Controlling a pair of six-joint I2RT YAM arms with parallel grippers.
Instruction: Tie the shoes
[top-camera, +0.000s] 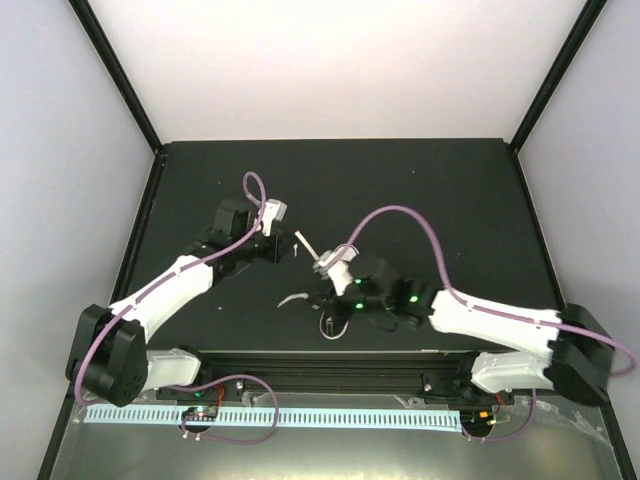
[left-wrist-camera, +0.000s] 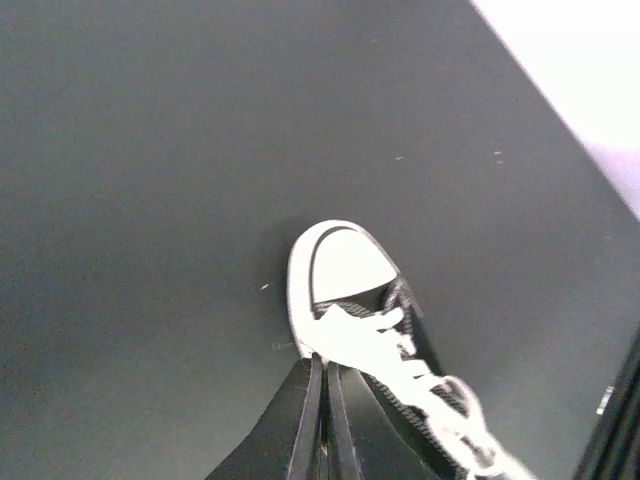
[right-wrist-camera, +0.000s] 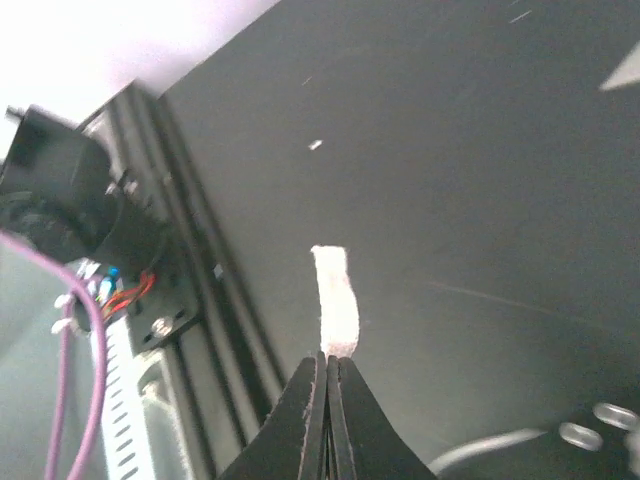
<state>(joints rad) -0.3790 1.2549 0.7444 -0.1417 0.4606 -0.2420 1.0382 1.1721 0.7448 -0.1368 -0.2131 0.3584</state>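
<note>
Right gripper (right-wrist-camera: 327, 362) first, since it's right up in the lens: jaws squeezed fully shut, with a short white lace end (right-wrist-camera: 336, 295) poking out past the tips, so it looks pinched. Left gripper (left-wrist-camera: 322, 365) is closed tight too, tips right against the laces (left-wrist-camera: 400, 365) at the toe end of the sneaker (left-wrist-camera: 345, 265). Can't tell if it's actually got a strand.

Sneaker sits mid table (top-camera: 450, 200) between the arms, toe pointing away from the left jaws and its long axis slanting off to their right, so the left arm's nearer the toe. Heel is cut off in the left wrist view. From above, the black shoe basically vanishes under the right wrist.
</note>
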